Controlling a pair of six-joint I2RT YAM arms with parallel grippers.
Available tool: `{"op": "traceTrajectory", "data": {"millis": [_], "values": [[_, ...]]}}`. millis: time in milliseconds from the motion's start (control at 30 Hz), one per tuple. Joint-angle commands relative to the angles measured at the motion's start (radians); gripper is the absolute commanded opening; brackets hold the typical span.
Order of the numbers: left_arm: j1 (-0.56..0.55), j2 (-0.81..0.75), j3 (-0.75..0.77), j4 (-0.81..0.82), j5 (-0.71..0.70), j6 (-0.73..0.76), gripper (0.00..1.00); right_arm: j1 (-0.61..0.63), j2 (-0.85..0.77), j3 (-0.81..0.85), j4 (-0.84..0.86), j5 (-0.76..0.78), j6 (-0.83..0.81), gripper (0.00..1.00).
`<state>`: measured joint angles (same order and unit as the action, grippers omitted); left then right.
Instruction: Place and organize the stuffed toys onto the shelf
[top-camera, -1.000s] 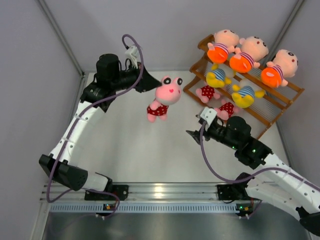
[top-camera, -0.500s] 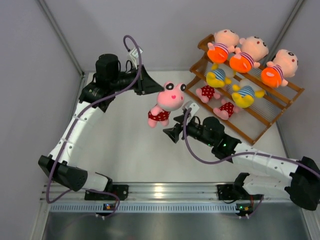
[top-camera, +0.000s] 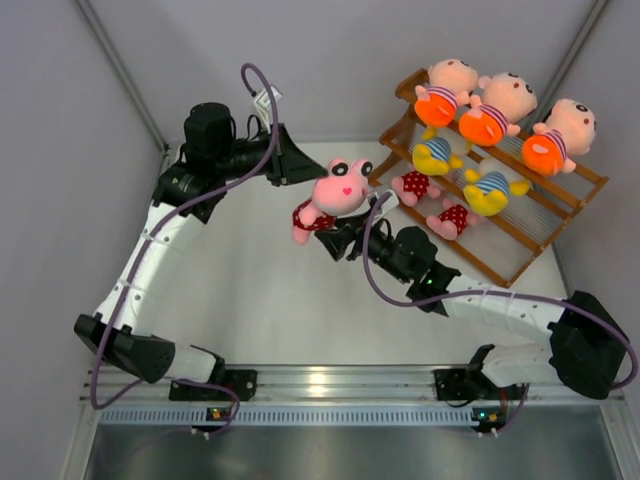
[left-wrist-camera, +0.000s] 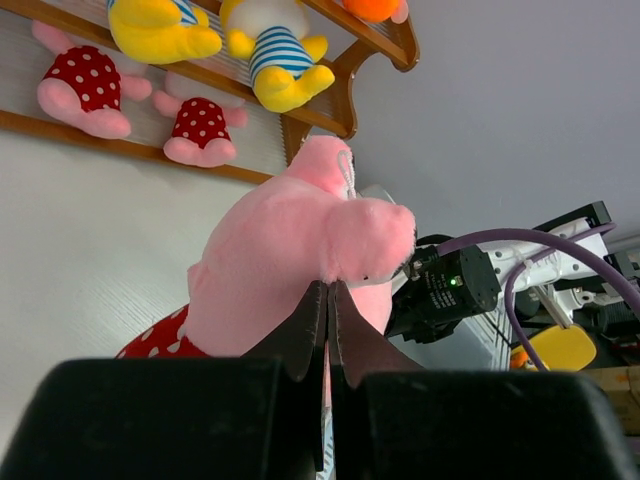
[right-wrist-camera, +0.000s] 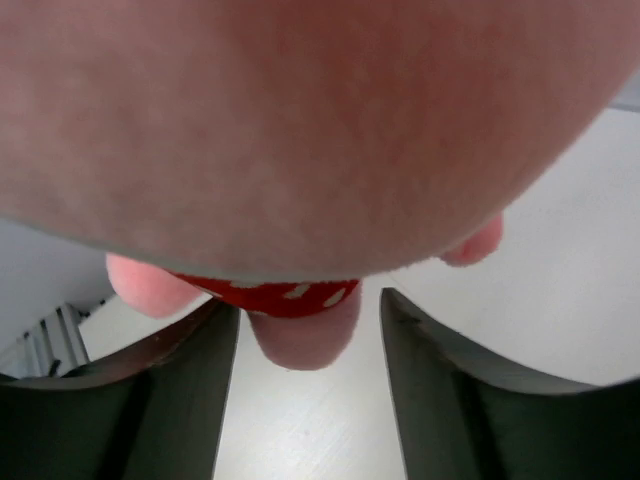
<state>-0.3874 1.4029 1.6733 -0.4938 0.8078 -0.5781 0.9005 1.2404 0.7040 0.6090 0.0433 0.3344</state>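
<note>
Grey walls enclose a white table (top-camera: 250, 300), and above its middle the held pink doll (top-camera: 338, 190) is kept in the air, off the surface. It is pinched at the edge of its head by the left gripper (top-camera: 305, 172), whose jaws are pressed together on a fold of plush in the left wrist view. The right gripper (top-camera: 335, 240) is placed just beneath the doll, jaws apart. In the right wrist view a pink leg and the red dotted clothes are seen hanging between the two fingers (right-wrist-camera: 190, 360); whether either finger touches the plush cannot be told.

The shelf (top-camera: 548, 215) is set at the far right corner of the table, its left post just beside the doll's head. Bare slats are seen at the right end of the lowest tier and of the middle tier. Bare tabletop is seen to the left of the doll and toward the near edge.

Three peach-headed dolls (top-camera: 497, 107) are lined along the top tier. Two yellow dolls (top-camera: 438, 155) are seated on the middle tier, and two shelved pink dolls (top-camera: 413, 185) are laid on the lowest tier, toward its left. The right arm (top-camera: 480, 295) is stretched across the table in front of the shelf, between the held doll and the bare slats.
</note>
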Motion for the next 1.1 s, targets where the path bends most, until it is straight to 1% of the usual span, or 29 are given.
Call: {"op": "traceTrajectory", "data": {"millis": [0,33,67,100,133,167,300,333,367,400,433,467,533,567,600,633,667,700,733,800,833,900,933,967,1033,1067], "values": [[0.001,-0.018,0.052,0.029,0.024,-0.014,0.0,0.009,0.025,0.055,0.074,0.027,0.057,0.55],[0.001,-0.018,0.051,0.029,0.019,-0.011,0.0,0.011,0.03,0.055,0.077,0.033,0.075,0.47],[0.002,-0.021,0.045,0.028,0.014,0.004,0.0,0.009,0.028,0.054,0.081,0.047,0.083,0.3],[0.002,-0.021,0.037,0.027,0.01,0.01,0.0,0.011,0.027,0.051,0.087,0.052,0.094,0.23],[0.001,-0.022,0.029,0.027,0.007,0.018,0.0,0.008,0.022,0.049,0.08,0.055,0.112,0.13],[0.002,-0.024,0.008,0.029,0.001,0.03,0.0,0.005,0.016,0.051,0.068,0.064,0.124,0.0],[0.002,-0.025,-0.043,0.029,-0.018,0.078,0.0,-0.009,-0.024,0.057,-0.089,0.069,0.153,0.0],[0.002,-0.03,-0.05,0.028,-0.027,0.093,0.09,-0.011,-0.035,0.06,-0.128,0.067,0.161,0.0],[0.002,-0.033,-0.066,0.027,-0.033,0.125,0.33,-0.015,-0.064,0.061,-0.228,0.064,0.16,0.0],[0.002,-0.033,-0.072,0.02,-0.059,0.141,0.44,-0.017,-0.077,0.063,-0.276,0.064,0.161,0.0],[0.004,-0.036,-0.075,0.008,-0.08,0.161,0.58,-0.018,-0.091,0.066,-0.337,0.064,0.16,0.0],[0.002,-0.036,-0.078,-0.005,-0.099,0.206,0.78,-0.018,-0.12,0.069,-0.447,0.066,0.161,0.0],[0.002,-0.038,-0.078,-0.046,-0.183,0.259,0.94,-0.021,-0.16,0.069,-0.564,0.064,0.164,0.0],[0.002,-0.038,-0.087,-0.058,-0.22,0.309,0.98,-0.023,-0.171,0.069,-0.606,0.063,0.167,0.0],[0.002,-0.041,-0.095,-0.071,-0.254,0.332,0.98,-0.026,-0.182,0.072,-0.743,0.061,0.172,0.0],[0.002,-0.044,-0.102,-0.09,-0.319,0.355,0.98,-0.031,-0.188,0.071,-0.794,0.056,0.181,0.0],[0.004,-0.048,-0.122,-0.094,-0.346,0.397,0.98,-0.04,-0.2,0.069,-0.854,0.044,0.187,0.0],[0.002,-0.054,-0.136,-0.095,-0.367,0.414,0.98,-0.049,-0.206,0.066,-0.952,0.035,0.189,0.0],[0.004,-0.068,-0.147,-0.098,-0.407,0.429,0.98,-0.057,-0.214,0.063,-1.012,0.029,0.192,0.0],[0.004,-0.082,-0.182,-0.098,-0.418,0.481,0.98,-0.1,-0.219,0.058,-1.11,0.003,0.192,0.0],[0.004,-0.096,-0.191,-0.098,-0.423,0.515,0.98,-0.116,-0.231,0.055,-1.202,-0.02,0.195,0.0],[0.004,-0.108,-0.219,-0.098,-0.43,0.541,0.98,-0.181,-0.249,0.046,-1.273,-0.037,0.195,0.0],[0.004,-0.119,-0.228,-0.098,-0.43,0.569,0.98,-0.204,-0.272,0.046,-1.334,-0.072,0.195,0.0],[0.002,-0.122,-0.242,-0.097,-0.427,0.569,0.98,-0.254,-0.283,0.045,-1.371,-0.079,0.193,0.0],[0.004,-0.136,-0.254,-0.097,-0.421,0.619,0.98,-0.308,-0.305,0.057,-1.437,-0.06,0.186,0.0],[0.002,-0.14,-0.267,-0.097,-0.415,0.629,0.98,-0.352,-0.311,0.064,-1.501,-0.054,0.184,0.0]]}}
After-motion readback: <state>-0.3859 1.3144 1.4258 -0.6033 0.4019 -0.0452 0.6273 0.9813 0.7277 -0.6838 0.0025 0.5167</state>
